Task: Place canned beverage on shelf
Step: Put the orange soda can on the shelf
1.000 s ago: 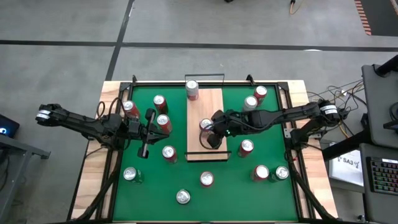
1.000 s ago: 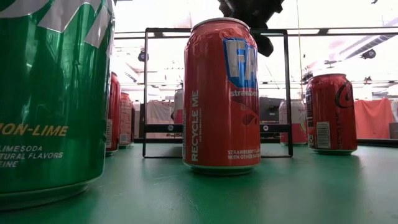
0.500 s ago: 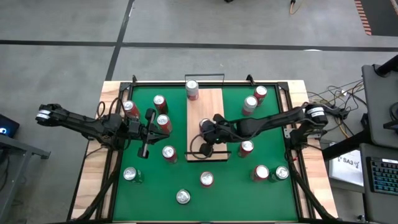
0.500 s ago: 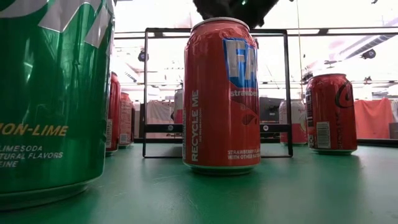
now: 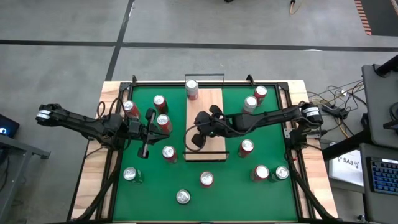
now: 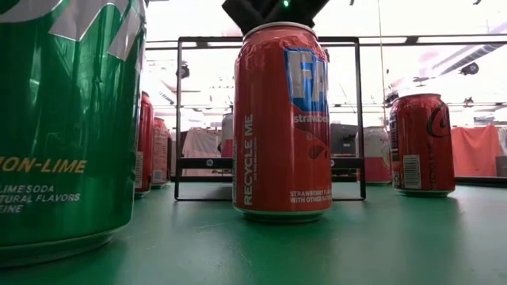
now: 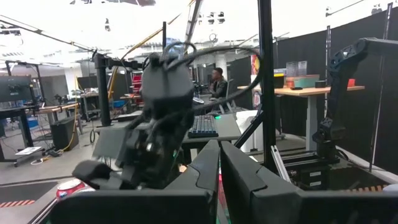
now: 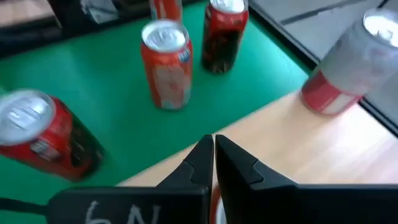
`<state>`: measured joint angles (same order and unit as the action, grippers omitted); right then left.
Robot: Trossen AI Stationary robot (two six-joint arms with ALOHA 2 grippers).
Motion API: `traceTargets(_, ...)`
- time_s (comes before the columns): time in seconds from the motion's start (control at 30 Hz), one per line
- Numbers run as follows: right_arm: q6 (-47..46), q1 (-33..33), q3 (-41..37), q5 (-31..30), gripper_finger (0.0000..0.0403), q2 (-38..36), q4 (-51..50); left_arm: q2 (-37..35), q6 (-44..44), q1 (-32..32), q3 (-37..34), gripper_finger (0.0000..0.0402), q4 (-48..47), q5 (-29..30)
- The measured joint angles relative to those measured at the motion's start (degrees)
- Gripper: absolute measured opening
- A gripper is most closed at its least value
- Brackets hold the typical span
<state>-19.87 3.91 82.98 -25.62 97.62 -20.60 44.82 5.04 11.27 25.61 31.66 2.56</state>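
Over the shelf (image 5: 211,102): right pincer (image 5: 196,140) pressed together, holding nothing
Above the pale wood-grain board's left edge the right pincer hangs; one silver-and-red can (image 5: 192,89) stands at the shelf's far end; other cans dot the green mat (image 5: 267,137); left pincer (image 5: 144,149), fingers together, waits over the mat near a red can (image 5: 163,123).

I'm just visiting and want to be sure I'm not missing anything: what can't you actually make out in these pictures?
- High view: the right claw covers part of the shelf; whether a can stands beneath it is hidden.
- Low view: the green can is cut off by the left edge, its name unreadable.
- Left wrist view: the other arm is blurred.
- Right wrist view: the silver-and-red can is blurred, its label unreadable.
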Motion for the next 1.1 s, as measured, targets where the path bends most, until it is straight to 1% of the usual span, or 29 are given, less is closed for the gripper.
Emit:
traceTargets(0.13, 0.5, 0.1, 1.9, -0.1, 0.0009, -0.7, -0.4, 0.0, 0.0, 0.0, 0.0, 0.0000, 0.0, 0.0)
traceTargets(0.23, 0.4, 0.1, 2.9, -1.4, 0.0009, -1.9, -3.6, 0.0, -0.1, 0.0, 0.0, 0.0000, -0.1, 0.0)
traceTargets(0.37, -1.2, -0.3, 3.6, -6.1, 0.0009, -3.7, -12.0, 0.1, -0.2, 0.0, 0.0, 0.0000, -0.2, 0.0)
traceTargets(0.47, -5.1, -1.0, 3.3, -6.8, 0.0009, -4.3, -17.9, 0.1, -0.2, 0.0, 0.0, 0.0000, -0.3, 0.0)
traceTargets(0.57, -7.9, -1.2, 2.4, -7.6, 0.0009, -4.2, -21.7, 0.1, -0.2, 0.0, 0.0, 0.0000, -0.3, 0.0)
traceTargets(0.77, -11.9, -0.7, -0.2, -5.7, 0.0009, -3.8, -22.1, 0.1, -0.2, 0.0, 0.0, 0.0000, -0.4, 0.0)
traceTargets(1.1, -14.2, 3.0, -0.2, -5.5, 0.0009, -3.8, -20.5, 0.1, -0.2, 0.0, 0.0, 0.0000, -0.6, 0.0)
